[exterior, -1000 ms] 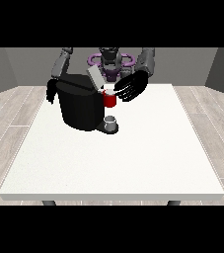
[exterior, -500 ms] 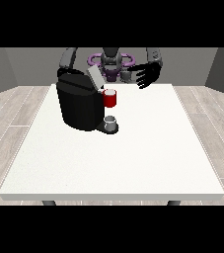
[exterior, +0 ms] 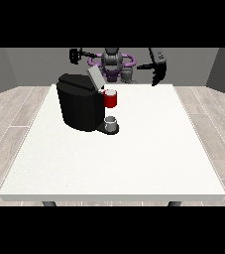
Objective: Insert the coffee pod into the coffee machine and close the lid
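one red thing (exterior: 111, 99) at machine (exterior: 82, 103).

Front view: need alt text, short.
A black coffee machine stands on a white table, its lid tilted up, a red thing at the machine and a grey thing at its base. Behind, the robot holds both hands raised off the table.

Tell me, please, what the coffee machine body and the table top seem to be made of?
The coffee machine looks like black plastic with a dull, matte finish: uniformly dark, no bright glints. The table top looks like a white, smooth laminate or painted board, evenly lit and without visible grain, though its material stays uncertain.
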Action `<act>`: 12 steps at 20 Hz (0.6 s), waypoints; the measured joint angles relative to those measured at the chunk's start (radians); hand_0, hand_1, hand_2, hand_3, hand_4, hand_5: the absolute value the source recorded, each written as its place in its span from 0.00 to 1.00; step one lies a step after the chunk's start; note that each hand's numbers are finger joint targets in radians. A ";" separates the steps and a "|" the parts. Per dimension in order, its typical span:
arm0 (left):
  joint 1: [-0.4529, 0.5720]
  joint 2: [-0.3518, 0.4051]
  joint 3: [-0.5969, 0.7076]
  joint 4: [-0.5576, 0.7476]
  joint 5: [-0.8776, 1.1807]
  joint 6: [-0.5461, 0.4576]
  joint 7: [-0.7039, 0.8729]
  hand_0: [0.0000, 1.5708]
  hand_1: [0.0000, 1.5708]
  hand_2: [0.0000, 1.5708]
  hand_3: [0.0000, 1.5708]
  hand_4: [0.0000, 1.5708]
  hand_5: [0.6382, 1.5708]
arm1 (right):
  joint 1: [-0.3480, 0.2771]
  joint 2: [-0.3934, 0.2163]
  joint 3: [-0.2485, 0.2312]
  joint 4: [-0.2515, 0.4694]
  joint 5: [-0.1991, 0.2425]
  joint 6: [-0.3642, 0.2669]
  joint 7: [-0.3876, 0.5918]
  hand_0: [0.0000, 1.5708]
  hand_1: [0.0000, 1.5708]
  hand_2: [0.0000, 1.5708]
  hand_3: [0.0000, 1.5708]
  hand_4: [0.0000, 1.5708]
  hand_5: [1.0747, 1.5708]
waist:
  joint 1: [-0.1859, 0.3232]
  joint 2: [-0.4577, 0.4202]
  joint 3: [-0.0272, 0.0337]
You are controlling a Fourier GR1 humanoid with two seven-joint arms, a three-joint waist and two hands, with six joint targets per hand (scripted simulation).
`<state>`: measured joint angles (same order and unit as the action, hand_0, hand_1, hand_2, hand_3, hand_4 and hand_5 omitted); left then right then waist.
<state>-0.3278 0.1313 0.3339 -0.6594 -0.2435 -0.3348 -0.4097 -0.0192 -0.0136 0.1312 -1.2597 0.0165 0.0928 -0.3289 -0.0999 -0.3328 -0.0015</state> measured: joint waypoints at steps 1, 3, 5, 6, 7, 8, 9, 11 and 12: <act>0.021 -0.003 0.002 0.003 0.006 -0.007 0.006 0.00 0.00 0.00 0.00 0.21 1.00 | -0.002 0.003 0.019 -0.035 0.001 -0.011 0.030 0.00 0.00 0.00 0.00 0.11 1.00 | -0.001 -0.023 0.0002; 0.056 0.000 0.003 -0.006 0.015 -0.022 0.005 0.00 0.00 0.00 0.00 0.22 1.00 | -0.010 0.003 0.032 -0.104 0.011 -0.025 0.083 0.00 0.00 0.00 0.00 0.13 1.00 | 0.006 -0.047 0.0004; 0.091 -0.005 -0.007 -0.027 0.023 -0.044 -0.007 0.00 0.00 0.00 0.00 0.20 1.00 | -0.020 0.001 0.034 -0.161 0.024 -0.046 0.119 0.00 0.00 0.00 0.00 0.21 1.00 | 0.028 -0.050 0.0007; 0.105 -0.011 -0.016 -0.045 0.025 -0.051 -0.004 0.00 0.00 0.00 0.00 0.22 1.00 | -0.015 0.002 0.037 -0.193 0.032 -0.061 0.137 0.00 0.00 0.00 0.00 0.25 1.00 | 0.041 -0.049 0.0008; 0.116 -0.014 -0.023 -0.065 0.030 -0.055 -0.004 0.00 0.00 0.00 0.00 0.18 1.00 | -0.004 0.003 0.050 -0.223 0.049 -0.072 0.142 0.00 0.00 0.00 0.00 0.28 1.00 | 0.049 -0.036 0.0009; 0.124 -0.010 -0.026 -0.087 0.037 -0.063 -0.012 0.00 0.00 0.00 0.00 0.19 1.00 | -0.005 -0.001 0.052 -0.248 0.062 -0.081 0.148 0.00 0.00 0.00 0.00 0.30 1.00 | 0.058 -0.018 0.0010; 0.124 -0.021 -0.033 -0.108 0.041 -0.060 -0.014 0.00 0.00 0.00 0.00 0.22 1.00 | -0.017 0.002 0.055 -0.264 0.072 -0.101 0.163 0.00 0.00 0.00 0.00 0.28 1.00 | 0.069 0.006 0.0012; 0.129 -0.010 -0.038 -0.139 0.056 -0.088 -0.032 0.00 0.00 0.00 0.00 0.14 1.00 | -0.037 0.006 0.063 -0.271 0.082 -0.138 0.171 0.00 0.00 0.00 0.00 0.22 1.00 | 0.096 0.053 0.0012; 0.135 -0.010 -0.045 -0.155 0.059 -0.094 -0.049 0.00 0.00 0.00 0.00 0.12 1.00 | -0.054 0.008 0.057 -0.278 0.088 -0.146 0.175 0.00 0.00 0.00 0.00 0.23 1.00 | 0.103 0.081 0.0014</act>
<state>-0.1926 0.1214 0.2890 -0.8146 -0.1841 -0.4290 -0.4584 -0.0731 -0.0058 0.1878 -1.5373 0.1042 -0.0528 -0.1536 0.0035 -0.2518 -0.0001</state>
